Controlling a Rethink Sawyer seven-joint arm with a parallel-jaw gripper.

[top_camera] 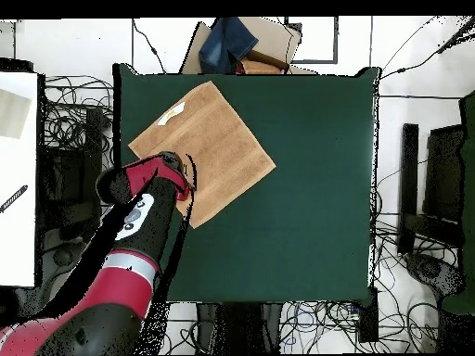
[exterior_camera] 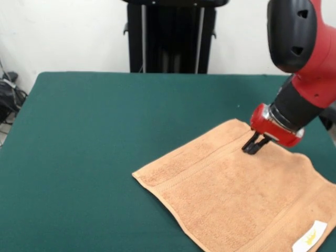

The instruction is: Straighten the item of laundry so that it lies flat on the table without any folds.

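Observation:
The item of laundry, a light orange-tan terry towel [exterior_camera: 236, 191], lies spread on the dark green table [exterior_camera: 105, 136] at the front view's lower right. It looks mostly flat, with woven border bands and a white label with yellow print [exterior_camera: 310, 237] near its front corner. My gripper [exterior_camera: 251, 147] comes down from the upper right and touches the towel near its far edge, its black fingers close together. In the overhead view the towel [top_camera: 209, 144] lies at the table's upper left, and the red arm [top_camera: 153, 199] covers its lower-left edge and the gripper.
The black pedestal [exterior_camera: 170, 37] stands behind the table's far edge. The towel's right corner reaches near the table's right edge in the front view. Cables and boxes lie on the floor round the table [top_camera: 408, 185]. Blue cloth on a cardboard box [top_camera: 232, 42] sits beyond the table's top edge.

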